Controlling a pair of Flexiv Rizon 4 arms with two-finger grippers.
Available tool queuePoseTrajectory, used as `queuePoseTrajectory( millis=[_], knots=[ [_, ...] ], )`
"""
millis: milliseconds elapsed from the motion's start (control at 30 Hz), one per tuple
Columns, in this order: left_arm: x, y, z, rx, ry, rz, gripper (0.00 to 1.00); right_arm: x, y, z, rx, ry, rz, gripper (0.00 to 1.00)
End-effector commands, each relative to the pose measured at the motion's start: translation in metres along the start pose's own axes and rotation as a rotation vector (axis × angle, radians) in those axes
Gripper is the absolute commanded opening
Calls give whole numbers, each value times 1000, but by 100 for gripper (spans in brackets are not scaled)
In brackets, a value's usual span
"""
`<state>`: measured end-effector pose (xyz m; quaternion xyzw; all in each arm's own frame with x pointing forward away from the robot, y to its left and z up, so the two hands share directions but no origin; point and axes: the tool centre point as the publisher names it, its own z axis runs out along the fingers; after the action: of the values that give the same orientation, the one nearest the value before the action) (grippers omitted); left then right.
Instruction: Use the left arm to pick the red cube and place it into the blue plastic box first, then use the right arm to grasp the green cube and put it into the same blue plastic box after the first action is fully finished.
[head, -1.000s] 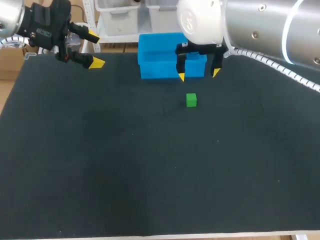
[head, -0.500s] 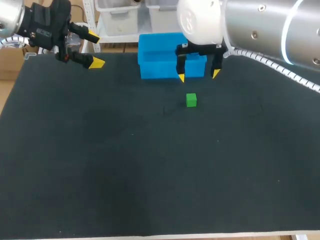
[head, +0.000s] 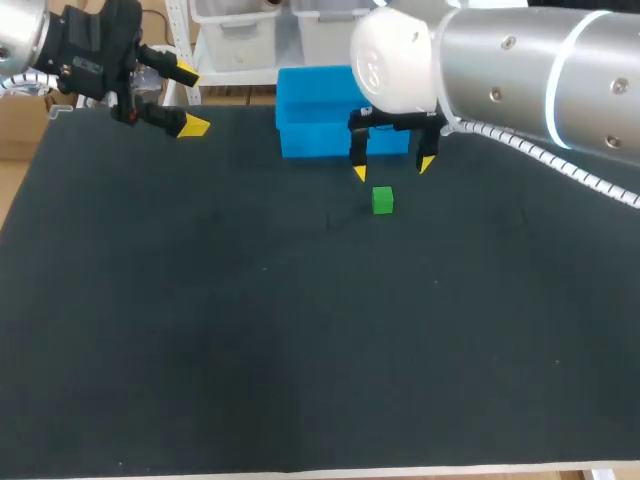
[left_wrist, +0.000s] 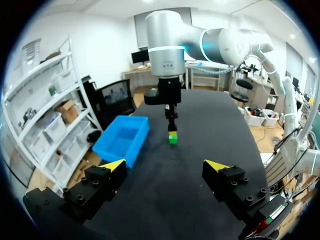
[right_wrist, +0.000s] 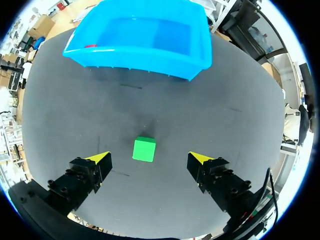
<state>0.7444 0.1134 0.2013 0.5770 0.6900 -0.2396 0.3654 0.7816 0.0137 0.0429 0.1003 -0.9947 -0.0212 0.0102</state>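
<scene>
- Head view: a black table (head: 250, 350) fills the scene, its surface dark and matte. The box (head: 315, 125) stands at the far edge, near the middle.
- The green cube (head: 382, 200) lies on the table just in front of the box, on its right half.
- The right gripper (head: 393, 168) hangs between box and cube, fingers spread and pointing down, pinching nothing.
- The left gripper (head: 190, 100) is well to the left of the box, at the table's far left corner, fingers wide apart and bare.
- Left wrist view: the left gripper's (left_wrist: 166, 165) yellow tips stand far apart over bare black surface. Ahead, the box (left_wrist: 122, 140) shows its open inside. Beside the box sits the green cube (left_wrist: 173, 139), with the right arm (left_wrist: 167, 45) coming straight down over it.
- Right wrist view: the green cube (right_wrist: 144, 149) lies flat between the right gripper's (right_wrist: 150, 157) parted fingers, touching neither.
- Ahead of the cube is the box (right_wrist: 140, 50). A sliver of the red cube (right_wrist: 91, 46) shows inside, against one end wall.
</scene>
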Motion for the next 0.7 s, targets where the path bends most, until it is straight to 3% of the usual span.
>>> queuePoseTrajectory(
  millis=[33, 700],
  knots=[
    [1, 0, 0, -1, -5, 4, 100, -8, 2, 8, -6, 14, -1, 100],
    [1, 0, 0, -1, -5, 4, 100, -4, 7, 39, -20, 49, 61, 100]
  ],
)
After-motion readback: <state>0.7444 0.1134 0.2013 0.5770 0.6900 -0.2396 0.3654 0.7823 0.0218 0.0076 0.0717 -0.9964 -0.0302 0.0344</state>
